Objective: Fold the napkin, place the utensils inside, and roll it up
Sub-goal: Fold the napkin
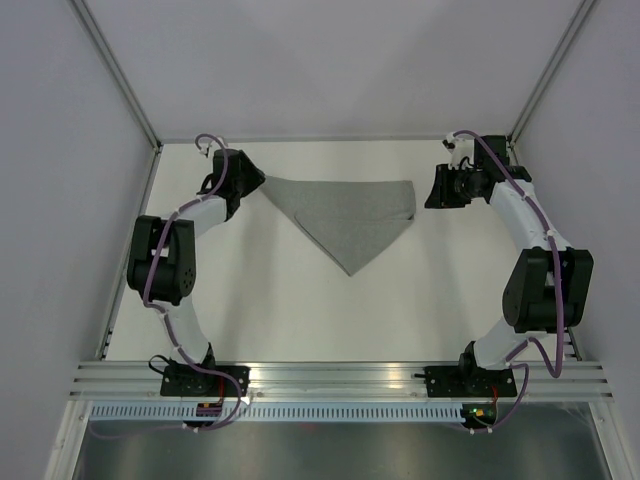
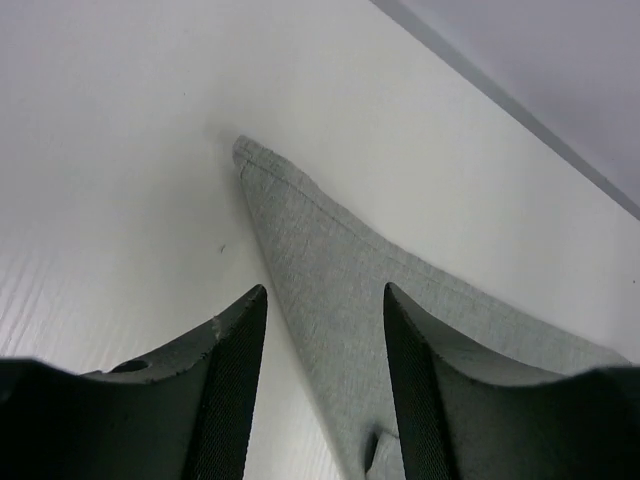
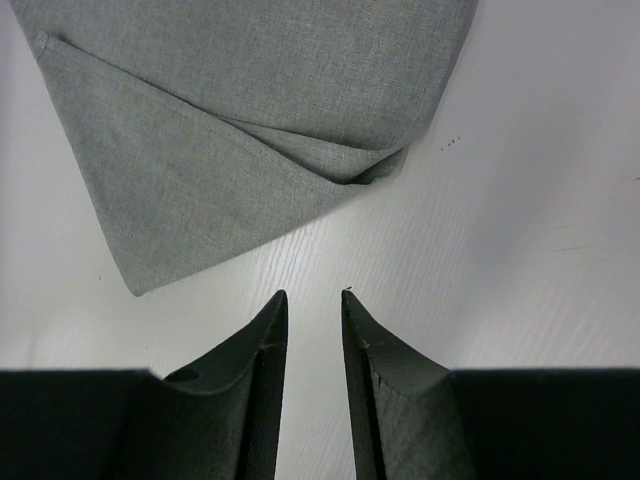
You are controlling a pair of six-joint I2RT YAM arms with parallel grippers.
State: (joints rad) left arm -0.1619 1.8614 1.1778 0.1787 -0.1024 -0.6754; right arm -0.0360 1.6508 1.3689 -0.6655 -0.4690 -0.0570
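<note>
White surface (image 1: 300,320) fills the floor of the pale-walled enclosure, with a ribbed metal rail (image 1: 340,378) along its 6 o'clock edge where both arms are bolted.

Grey and matte, the napkin (image 1: 345,215) lies flat on the surface toward 12 o'clock from the middle. It is folded into a triangle: the long edge runs from 9 o'clock to 3 o'clock and the point aims at 6 o'clock. At the 3 o'clock end the corner is blunt rather than sharp. The right wrist view shows two layers there that do not quite line up, with a small dark tuck where they meet.

The left arm (image 1: 165,260) bends up the 9 o'clock side and the right arm (image 1: 540,280) up the 3 o'clock side.

The left hand (image 2: 325,292) sits at the napkin's 9 o'clock corner. Its fingers (image 2: 235,380) stand well apart, one just off the cloth's edge and the other above the cloth, whose narrow tip lies flat and runs on past them. It grips nothing.

The right hand (image 3: 313,296) hangs just beside the 3 o'clock corner, clear of the cloth. Its fingers are a narrow gap apart, with bare surface showing between them, so it holds nothing either.
</note>
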